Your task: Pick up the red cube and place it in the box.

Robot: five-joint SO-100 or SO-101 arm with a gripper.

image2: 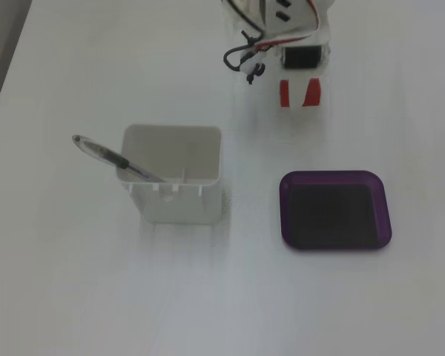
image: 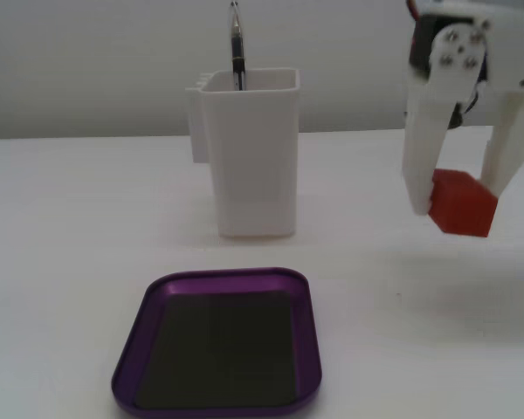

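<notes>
Purple tray (image: 218,349), nearest the camera, lies flat on the white table (image: 70,227). Behind it stands a white box (image: 249,153) containing a pen (image: 237,48). At right, the end effector (image: 458,196) grips the red cube (image: 461,202) between its fingers, above the table.

white table (image: 61,262) with white pen holder (image: 249,157) and purple tray (image: 218,345)

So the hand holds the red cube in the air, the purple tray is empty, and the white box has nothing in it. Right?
One thing is off: the white box is not empty; a pen stands in it, seen in both fixed views. The rest holds: the hand grips the red cube off the table, and the purple tray is empty.
</notes>
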